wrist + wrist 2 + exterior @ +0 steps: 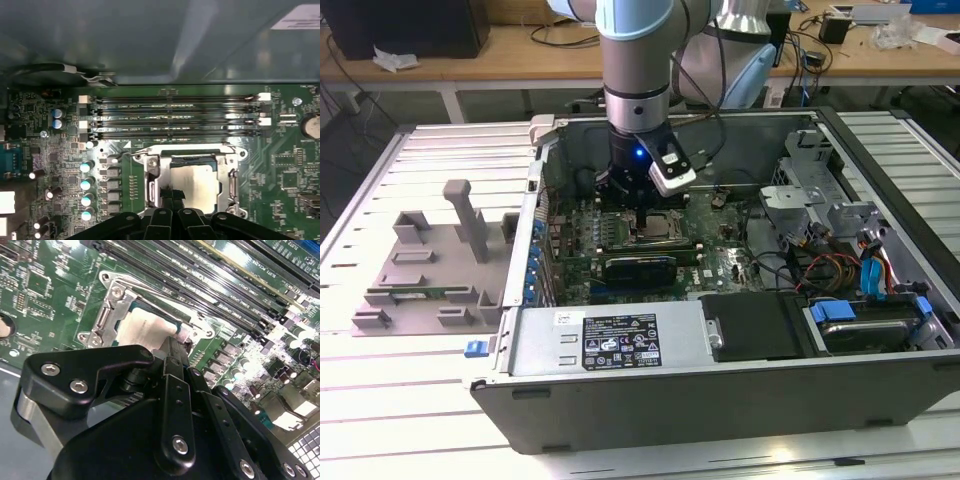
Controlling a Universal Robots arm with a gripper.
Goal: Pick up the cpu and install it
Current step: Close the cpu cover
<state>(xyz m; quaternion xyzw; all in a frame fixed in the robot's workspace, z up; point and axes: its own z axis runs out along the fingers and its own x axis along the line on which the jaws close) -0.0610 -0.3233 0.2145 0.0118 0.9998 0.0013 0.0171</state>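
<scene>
The case [740, 330] lies open on its side on the ribbed worktop [400, 400] and takes up the middle and the stretch toward the exterior view's right edge. A grey tray [430, 270] sits just beside it, toward the exterior view's left edge. The arm [635, 60] comes straight down into the case, over the green board [720, 255].

The gripper [642, 215] is low over the socket [655, 228] in the middle of the board. In both wrist views the cpu [197, 184] [147, 327] lies flat inside the socket's metal frame [150, 175] [112, 315], silvery top up, and the frame is open around it.

The fingers [163, 195] are drawn together with only a thin slit between the tips. They stand at one edge of the cpu, not around it. In the second wrist view a fingertip [172, 347] meets the chip's rim near a corner. I cannot tell whether it presses on the rim or only touches it.

The long memory slots [175, 117] [225, 275] run side by side just beyond the socket. A row of small capacitors [86, 185] stands beside the frame.
</scene>
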